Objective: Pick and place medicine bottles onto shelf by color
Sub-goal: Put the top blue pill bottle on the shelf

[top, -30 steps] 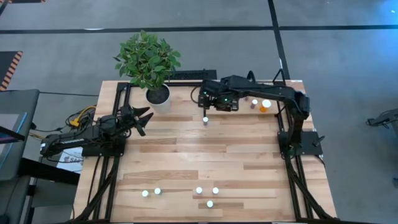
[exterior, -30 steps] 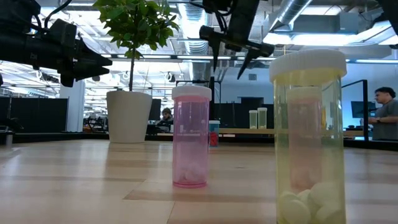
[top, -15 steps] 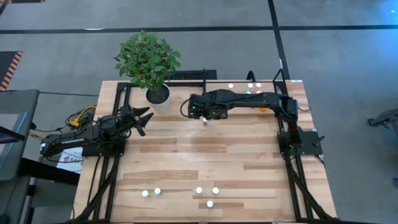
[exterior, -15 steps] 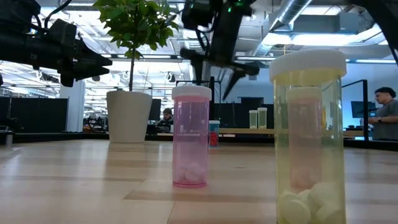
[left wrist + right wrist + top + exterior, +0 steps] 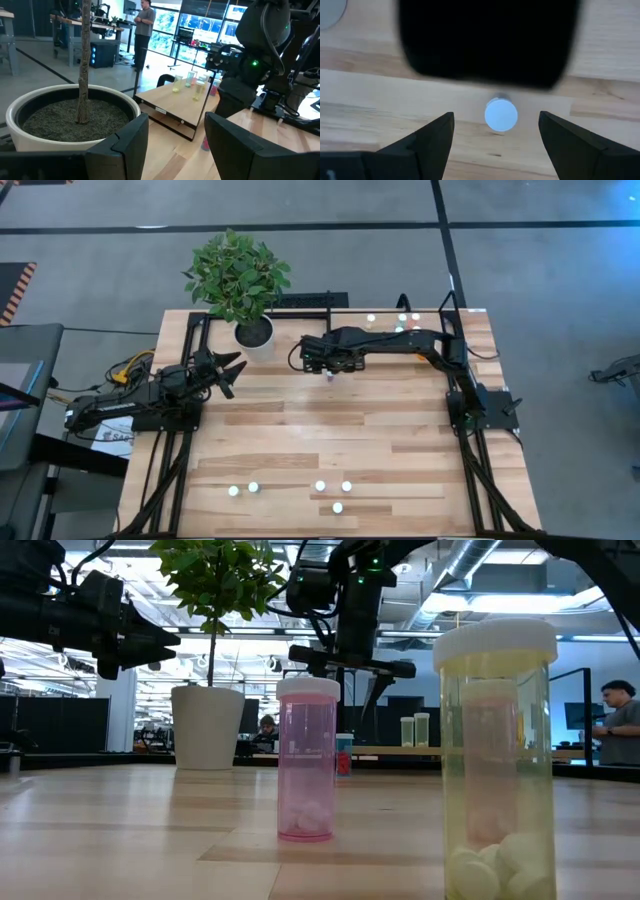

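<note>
Right gripper (image 5: 495,135): we see it hanging over a small white-capped medicine bottle (image 5: 501,114) on the light plank desk (image 5: 330,440), fingers spread wide, the cap between them and nothing held.
Left gripper (image 5: 228,370): waiting at the desk's left edge near the white plant pot (image 5: 255,333), fingers partly apart and empty.
Shelf: the light-wood board framed in black bars (image 5: 440,315) at the far right corner carries a few bottles; five more stand along the near edge (two loom large in the low view).
Risk: we judge a descent slightly off-centre could let one finger clip the cap and topple the bottle, which would roll; closing too high would pinch only the cap.
Change: a second ago the right arm was already stretched out near the bottle with its gripper higher; now it is lower, directly over the cap. The left arm has not moved.
</note>
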`<state>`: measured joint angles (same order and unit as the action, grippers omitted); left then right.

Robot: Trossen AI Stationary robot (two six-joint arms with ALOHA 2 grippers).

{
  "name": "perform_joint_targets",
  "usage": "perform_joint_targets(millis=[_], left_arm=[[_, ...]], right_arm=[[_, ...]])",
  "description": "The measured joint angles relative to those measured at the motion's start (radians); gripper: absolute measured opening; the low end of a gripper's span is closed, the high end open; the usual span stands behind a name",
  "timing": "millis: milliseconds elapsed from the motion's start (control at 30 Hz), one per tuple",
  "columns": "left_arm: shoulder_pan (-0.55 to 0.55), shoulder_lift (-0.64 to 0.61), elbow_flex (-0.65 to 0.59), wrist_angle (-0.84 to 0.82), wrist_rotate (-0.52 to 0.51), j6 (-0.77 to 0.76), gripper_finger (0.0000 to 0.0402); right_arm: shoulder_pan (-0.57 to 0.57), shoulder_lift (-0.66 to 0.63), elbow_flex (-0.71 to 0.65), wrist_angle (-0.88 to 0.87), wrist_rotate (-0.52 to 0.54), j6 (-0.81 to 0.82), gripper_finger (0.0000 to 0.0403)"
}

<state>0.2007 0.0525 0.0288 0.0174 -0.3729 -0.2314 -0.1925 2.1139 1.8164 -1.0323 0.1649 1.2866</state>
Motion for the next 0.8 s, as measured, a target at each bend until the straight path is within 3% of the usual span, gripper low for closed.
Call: perform_joint_targets(millis=[267,800], left_arm=[[0.000,0.000,0.000,0.000,0.000,0.000,0.0181],[0.000,0.000,0.000,0.000,0.000,0.000,0.0181]], right_arm=[[0.007,0.000,0.000,-0.028,0.008,0.003,0.0311],[0.093,0.018,-0.004,-0.025,0.220,0.081,0.0311]])
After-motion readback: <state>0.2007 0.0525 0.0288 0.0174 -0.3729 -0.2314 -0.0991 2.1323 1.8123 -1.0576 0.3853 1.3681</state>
